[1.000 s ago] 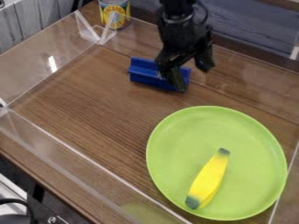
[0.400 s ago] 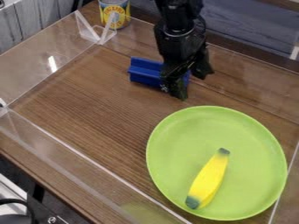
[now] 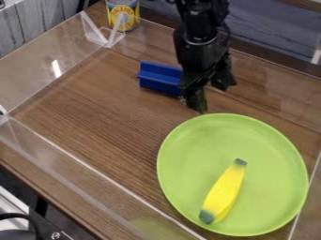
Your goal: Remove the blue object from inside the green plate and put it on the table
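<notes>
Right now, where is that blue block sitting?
The blue block lies on the wooden table, up and left of the green plate, not in it. The open gripper is just to its right.

Bench (image 3: 88, 103) under me: dark brown wood grain, edged by low clear walls. Lying directly on it: the blue block (image 3: 160, 77) at the far middle, and the green plate (image 3: 269, 141) at near right, well apart from the block. A yellow container (image 3: 122, 13), possibly a cup, is at the far edge; too blurred to confirm.
</notes>
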You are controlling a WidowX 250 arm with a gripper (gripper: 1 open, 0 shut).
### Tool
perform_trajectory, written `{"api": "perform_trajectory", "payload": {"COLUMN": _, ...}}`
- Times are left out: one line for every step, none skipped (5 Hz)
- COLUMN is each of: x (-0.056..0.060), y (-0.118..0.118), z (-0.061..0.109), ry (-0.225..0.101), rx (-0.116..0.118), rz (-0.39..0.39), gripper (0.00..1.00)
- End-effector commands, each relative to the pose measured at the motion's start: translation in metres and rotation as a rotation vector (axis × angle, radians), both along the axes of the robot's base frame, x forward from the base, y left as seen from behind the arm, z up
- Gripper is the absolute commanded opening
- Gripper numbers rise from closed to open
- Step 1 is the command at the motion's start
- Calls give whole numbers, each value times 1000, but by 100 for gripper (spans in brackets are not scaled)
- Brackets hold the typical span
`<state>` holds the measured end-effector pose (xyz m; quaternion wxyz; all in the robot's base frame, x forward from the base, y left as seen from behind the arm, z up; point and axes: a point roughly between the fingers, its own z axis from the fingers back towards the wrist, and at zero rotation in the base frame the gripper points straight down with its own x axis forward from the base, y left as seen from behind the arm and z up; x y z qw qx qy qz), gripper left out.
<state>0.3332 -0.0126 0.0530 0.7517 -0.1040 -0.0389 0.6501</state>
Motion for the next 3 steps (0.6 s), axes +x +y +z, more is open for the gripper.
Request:
{"api": "perform_trajectory", "payload": {"x": 2, "y": 9, "z": 19, "ry": -69, "rx": 8, "rz": 20, "gripper": 100}}
{"api": "perform_trajectory", "payload": {"x": -1, "y": 14, "z": 7, "ry": -70, "rx": 15, "rz": 20, "gripper": 100}}
{"api": "perform_trajectory", "payload": {"x": -4, "y": 18, "z": -6, "ry": -70, "rx": 22, "rz": 26, "gripper": 100}}
